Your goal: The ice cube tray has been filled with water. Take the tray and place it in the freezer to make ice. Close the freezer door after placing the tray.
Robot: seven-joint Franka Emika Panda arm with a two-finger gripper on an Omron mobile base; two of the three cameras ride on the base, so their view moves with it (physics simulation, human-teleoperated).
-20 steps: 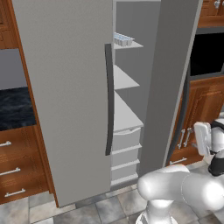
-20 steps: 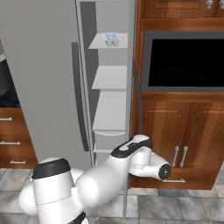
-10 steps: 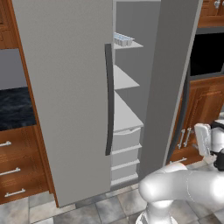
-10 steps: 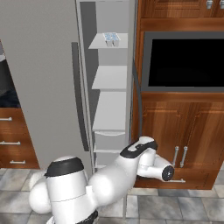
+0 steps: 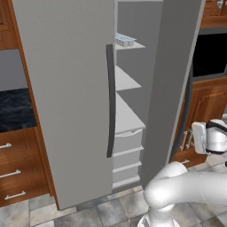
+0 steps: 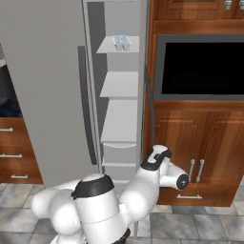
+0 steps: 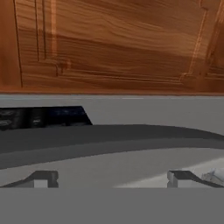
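Closest, the gripper (image 7: 111, 178) has its two fingertips (image 7: 43, 178) spread wide with nothing between them, just short of a long dark door handle (image 7: 109, 140) that crosses the hand view. Beyond, the freezer (image 5: 71, 88) has one door ajar. Deep inside, the ice cube tray (image 6: 121, 42) sits on the top white shelf (image 6: 107, 49).

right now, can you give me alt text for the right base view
Tall light-grey freezer with its right door swung open, a white ice cube tray sitting on the top white shelf. The white robot arm bends low before wooden cabinets under a black wall oven.
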